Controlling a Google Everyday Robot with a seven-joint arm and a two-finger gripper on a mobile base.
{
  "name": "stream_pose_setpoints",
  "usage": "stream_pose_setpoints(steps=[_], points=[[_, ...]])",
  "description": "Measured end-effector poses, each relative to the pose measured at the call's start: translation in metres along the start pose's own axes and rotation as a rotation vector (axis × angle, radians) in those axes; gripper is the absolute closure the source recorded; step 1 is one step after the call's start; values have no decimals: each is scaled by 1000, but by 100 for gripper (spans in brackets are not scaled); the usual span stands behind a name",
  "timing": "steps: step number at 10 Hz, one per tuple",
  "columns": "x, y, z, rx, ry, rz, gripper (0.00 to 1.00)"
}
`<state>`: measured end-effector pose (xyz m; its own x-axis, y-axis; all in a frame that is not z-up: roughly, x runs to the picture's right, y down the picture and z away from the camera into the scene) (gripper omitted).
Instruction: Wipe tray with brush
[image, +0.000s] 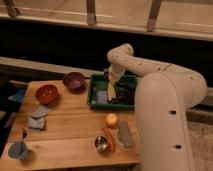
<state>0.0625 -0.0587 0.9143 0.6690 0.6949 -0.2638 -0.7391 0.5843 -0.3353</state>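
The green tray (97, 105) sits at the back right of the wooden table. My gripper (111, 77) hangs over the tray's middle, reaching down from the white arm (145, 65). It is shut, but not on the pale yellow thing (110, 91), which lies in the tray. Dark items (125, 95) and a small grey piece (101, 96) lie in the tray beside the yellow thing.
A purple bowl (74, 80) and an orange bowl (46, 92) stand left of the tray. Grey cloths (39, 118) and a blue cup (17, 149) are at the left. An orange ball (111, 120), carrot (108, 139), metal cup (101, 144) and grey pad (125, 134) lie in front.
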Motion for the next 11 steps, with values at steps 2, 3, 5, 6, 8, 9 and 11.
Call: stream_pose_setpoints(steps=[2, 3, 5, 6, 8, 9, 11], points=[[-21, 24, 3, -37, -17, -30, 100], [-23, 29, 4, -45, -15, -34, 100], [-16, 37, 6, -58, 10, -26, 100], [-8, 36, 4, -56, 24, -14, 100], [24, 20, -3, -35, 53, 12, 100], [38, 11, -5, -30, 57, 16, 100], [55, -3, -8, -25, 50, 16, 100]])
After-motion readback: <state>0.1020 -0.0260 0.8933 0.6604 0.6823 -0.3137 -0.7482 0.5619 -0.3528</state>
